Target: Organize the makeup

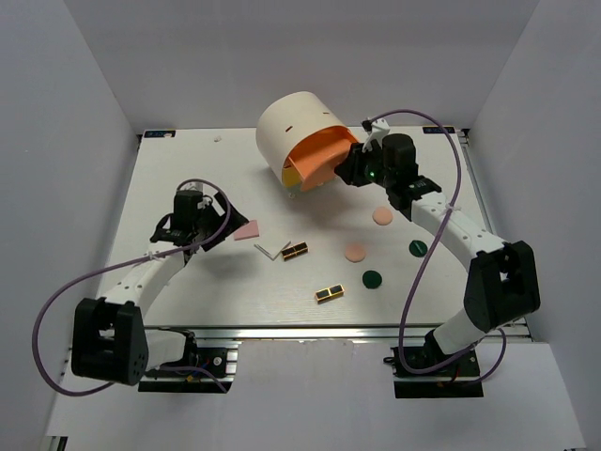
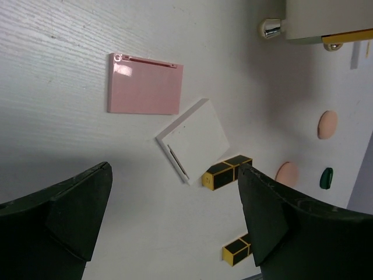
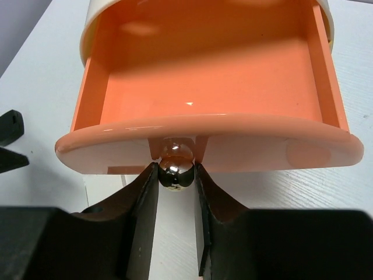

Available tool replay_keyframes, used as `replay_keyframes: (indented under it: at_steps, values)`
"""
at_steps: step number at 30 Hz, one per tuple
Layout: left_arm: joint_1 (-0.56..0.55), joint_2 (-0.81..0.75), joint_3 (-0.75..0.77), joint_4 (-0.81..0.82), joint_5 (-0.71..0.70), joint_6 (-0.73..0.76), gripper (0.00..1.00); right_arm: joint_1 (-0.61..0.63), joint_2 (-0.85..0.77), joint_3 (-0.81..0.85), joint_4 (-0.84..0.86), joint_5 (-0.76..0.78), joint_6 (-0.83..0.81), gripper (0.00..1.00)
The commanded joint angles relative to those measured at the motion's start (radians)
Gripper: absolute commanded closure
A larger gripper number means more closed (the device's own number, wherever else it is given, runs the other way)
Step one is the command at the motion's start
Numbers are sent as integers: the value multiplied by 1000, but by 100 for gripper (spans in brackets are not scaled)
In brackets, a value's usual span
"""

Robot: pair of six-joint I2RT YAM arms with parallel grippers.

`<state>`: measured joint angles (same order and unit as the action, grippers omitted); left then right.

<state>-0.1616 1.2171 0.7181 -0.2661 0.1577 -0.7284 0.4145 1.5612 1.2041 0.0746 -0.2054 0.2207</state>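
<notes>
The makeup lies loose on the table: a pink square pad (image 1: 248, 229) (image 2: 144, 84), a white card (image 1: 272, 250) (image 2: 195, 140), two black-and-gold palettes (image 1: 295, 250) (image 1: 329, 292), two peach discs (image 1: 382, 216) (image 1: 354, 253) and two dark green discs (image 1: 418, 248) (image 1: 373, 279). My left gripper (image 1: 211, 221) (image 2: 175, 169) hangs open over the table just left of the pad, nothing between its fingers. At the back, my right gripper (image 1: 349, 167) (image 3: 176, 178) is shut on the chrome knob (image 3: 176, 173) of the orange drawer (image 3: 204, 76), which stands pulled out and empty.
The cream cylinder (image 1: 296, 127) holding the drawer stands at the back centre. White walls close in the table on the left, right and back. In the left wrist view a palette (image 2: 226, 172) touches the card's corner, and another palette (image 2: 236, 252) lies nearer.
</notes>
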Motion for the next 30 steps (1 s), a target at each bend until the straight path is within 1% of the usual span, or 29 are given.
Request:
replay_keyframes:
  at_steps: [1, 2, 5, 8, 9, 12, 19, 24, 27, 30]
  values:
    - [-22, 38, 66, -1, -55, 32, 2, -3, -53, -31, 51, 8, -27, 76]
    - [-26, 67, 85, -4, -69, 43, 2, -3, -50, -28, 51, 9, -29, 69]
    - [-39, 111, 139, -24, -101, 104, 2, -3, -38, -14, 51, 3, -32, 63]
    - [-47, 156, 171, -32, -127, 179, 2, -3, -32, -9, 48, -2, -32, 51]
    - [-50, 169, 182, -19, -135, 197, 2, -5, -32, -11, 45, -5, -35, 45]
    - [-55, 199, 190, 16, -132, 267, 2, -3, -32, -20, 50, -6, -49, 38]
    - [-124, 289, 221, 39, -142, 374, 2, -3, -33, -32, 67, -12, -58, 36]
    - [-177, 363, 244, 11, -243, 380, 2, -3, -65, -64, 60, -14, -78, 34]
    - [-196, 407, 251, -5, -342, 359, 2, -5, -90, -81, 53, -17, -90, 30]
    - [-202, 438, 264, -15, -405, 334, 2, -6, -113, -104, 51, -22, -98, 27]
